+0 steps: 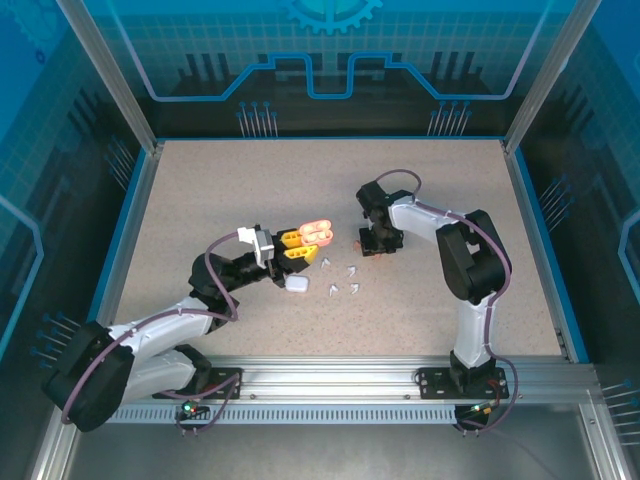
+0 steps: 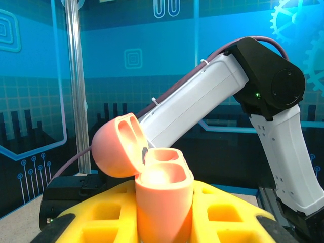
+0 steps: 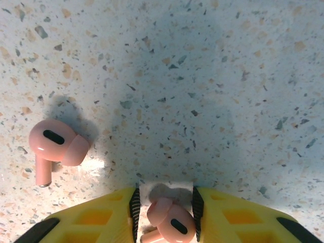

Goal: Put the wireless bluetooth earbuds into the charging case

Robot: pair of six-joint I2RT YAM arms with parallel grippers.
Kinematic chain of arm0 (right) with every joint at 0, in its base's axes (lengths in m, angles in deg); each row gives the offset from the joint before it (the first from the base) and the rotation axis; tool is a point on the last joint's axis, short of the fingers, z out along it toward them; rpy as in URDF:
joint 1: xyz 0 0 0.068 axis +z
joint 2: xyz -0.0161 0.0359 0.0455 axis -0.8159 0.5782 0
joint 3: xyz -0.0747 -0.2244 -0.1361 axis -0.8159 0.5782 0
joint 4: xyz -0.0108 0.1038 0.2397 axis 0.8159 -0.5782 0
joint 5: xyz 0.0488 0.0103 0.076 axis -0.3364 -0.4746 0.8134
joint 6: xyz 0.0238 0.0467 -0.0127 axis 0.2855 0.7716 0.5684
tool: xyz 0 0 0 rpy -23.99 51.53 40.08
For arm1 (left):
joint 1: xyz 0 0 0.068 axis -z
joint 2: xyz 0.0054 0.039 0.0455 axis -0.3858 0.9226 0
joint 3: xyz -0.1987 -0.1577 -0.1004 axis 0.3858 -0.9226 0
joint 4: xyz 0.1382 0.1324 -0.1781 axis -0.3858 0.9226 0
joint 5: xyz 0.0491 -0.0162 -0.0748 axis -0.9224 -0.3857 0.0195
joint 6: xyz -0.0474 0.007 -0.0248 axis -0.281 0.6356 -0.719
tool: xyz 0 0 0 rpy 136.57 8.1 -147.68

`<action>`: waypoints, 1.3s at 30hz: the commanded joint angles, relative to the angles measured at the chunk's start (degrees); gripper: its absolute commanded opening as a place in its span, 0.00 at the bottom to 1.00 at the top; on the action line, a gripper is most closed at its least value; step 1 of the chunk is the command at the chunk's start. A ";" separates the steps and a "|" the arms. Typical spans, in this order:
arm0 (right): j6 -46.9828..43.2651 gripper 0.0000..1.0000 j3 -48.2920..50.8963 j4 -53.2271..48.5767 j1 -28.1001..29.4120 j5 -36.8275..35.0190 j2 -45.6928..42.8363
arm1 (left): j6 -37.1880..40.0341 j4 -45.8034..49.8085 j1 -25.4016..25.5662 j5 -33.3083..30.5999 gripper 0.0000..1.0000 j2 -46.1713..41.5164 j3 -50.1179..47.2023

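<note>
Standing empty, the open pink case (image 2: pixel 162 187) is clamped by the left gripper (image 1: pixel 298 246); the right gripper (image 3: pixel 164 210) straddles one pink earbud (image 3: pixel 171 223), and a second pink earbud (image 3: pixel 53 149) lies at its nine o'clock. None seated yet.

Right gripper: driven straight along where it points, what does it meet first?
Likely the bare tabletop, dead ahead; the pink earbud between the right gripper's open fingers already lies on it. The other pink earbud sits off to one side.

The pink earbud (image 3: pixel 171 221) was glossy plastic; the speckled tabletop (image 3: pixel 212 76) looked matt and stone-like; the pink charging case (image 2: pixel 164 195) was smooth plastic.
</note>
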 commanded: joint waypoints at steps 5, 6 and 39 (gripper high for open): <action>-0.60 0.33 0.77 -3.11 1.05 0.18 0.35 | 1.57 -0.43 0.36 -0.86 0.00 -1.06 -0.43; -0.58 0.32 0.85 -3.07 1.04 0.26 0.28 | 1.52 -0.27 0.34 -0.90 0.00 -1.06 -0.43; -23.97 0.25 8.79 4.97 7.90 -1.76 -34.89 | -2.87 2.35 0.38 -1.60 0.00 3.51 -0.78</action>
